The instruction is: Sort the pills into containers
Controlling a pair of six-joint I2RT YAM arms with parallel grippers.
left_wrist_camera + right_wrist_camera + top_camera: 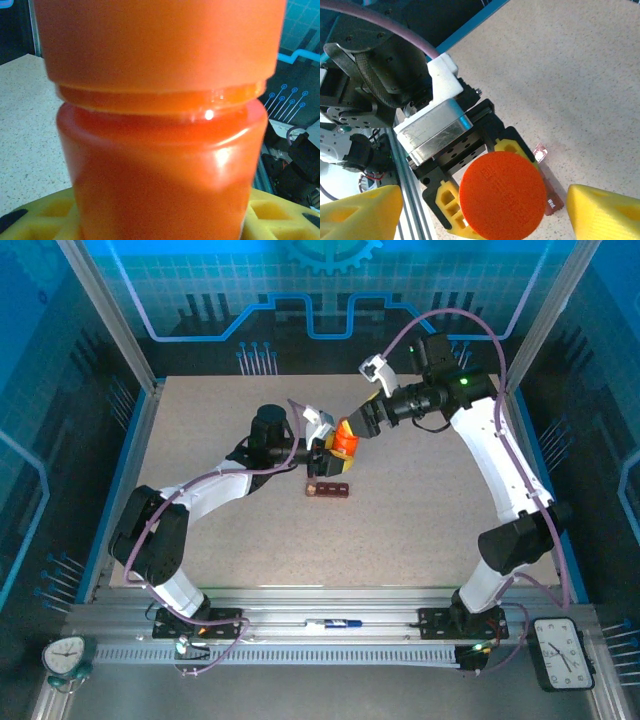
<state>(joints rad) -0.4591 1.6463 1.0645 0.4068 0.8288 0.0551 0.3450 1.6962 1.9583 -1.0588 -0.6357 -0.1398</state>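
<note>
My left gripper (335, 450) is shut on an orange pill bottle (344, 444), holding it upright above the table. In the left wrist view the bottle (160, 150) is very close, with a yellow fingertip (45, 217) on each side of its base. From above, the bottle's round orange cap (502, 195) sits between the left gripper's yellow fingers (447, 202). My right gripper (480, 215) is open, its fingertips (602, 210) wide apart on either side of the cap and not touching it. The containers (328, 489), a dark red bar, lie on the table just below the bottle. The pills are hidden.
One end of the containers (551, 200) sticks out from under the bottle, with a small clear lid (540, 151) raised. The speckled table (420, 530) spreads around both arms. Blue rails and metal posts (110, 330) frame it.
</note>
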